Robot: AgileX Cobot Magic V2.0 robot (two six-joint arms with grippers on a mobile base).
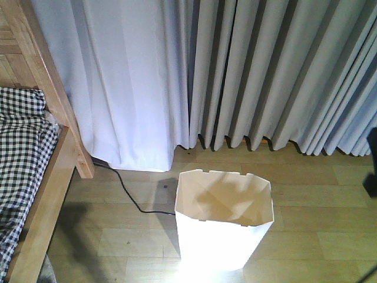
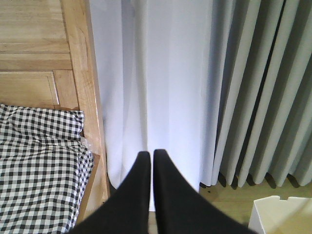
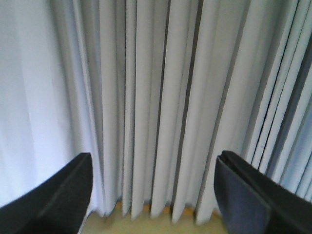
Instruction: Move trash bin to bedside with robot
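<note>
Right now the white trash bin stands upright on the wood floor, near the bed frame but apart. Left gripper pinched together, empty; right gripper spread wide toward the curtains, likely readied for the rim.

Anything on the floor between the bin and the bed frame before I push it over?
Only a black cable, running from under the curtain to the trash bin. Otherwise bare wood floor up to the bed frame.

front view high, wrist views curtain-facing
</note>
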